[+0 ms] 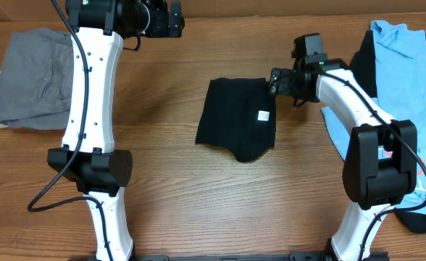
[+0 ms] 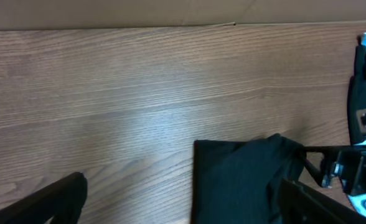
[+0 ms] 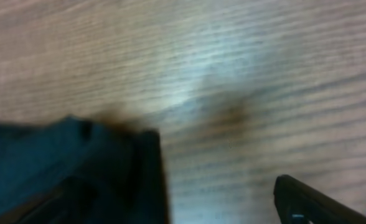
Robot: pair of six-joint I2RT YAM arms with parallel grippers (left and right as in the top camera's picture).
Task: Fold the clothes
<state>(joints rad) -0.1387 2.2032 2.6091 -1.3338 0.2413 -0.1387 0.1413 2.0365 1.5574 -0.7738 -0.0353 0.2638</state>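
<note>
A black garment (image 1: 237,119), folded with a white label facing up, lies at the table's middle. It also shows in the left wrist view (image 2: 245,180) and the right wrist view (image 3: 52,168). My right gripper (image 1: 272,81) is at the garment's far right corner, which is bunched up a little. Its fingers (image 3: 183,205) are spread wide and the left one is over the cloth. My left gripper (image 1: 175,25) is at the table's far edge, open and empty (image 2: 183,205), away from the garment.
A folded grey garment (image 1: 35,76) lies at the far left. A pile of light blue (image 1: 408,65) and black clothes fills the right edge. A cardboard wall (image 2: 108,12) runs behind the table.
</note>
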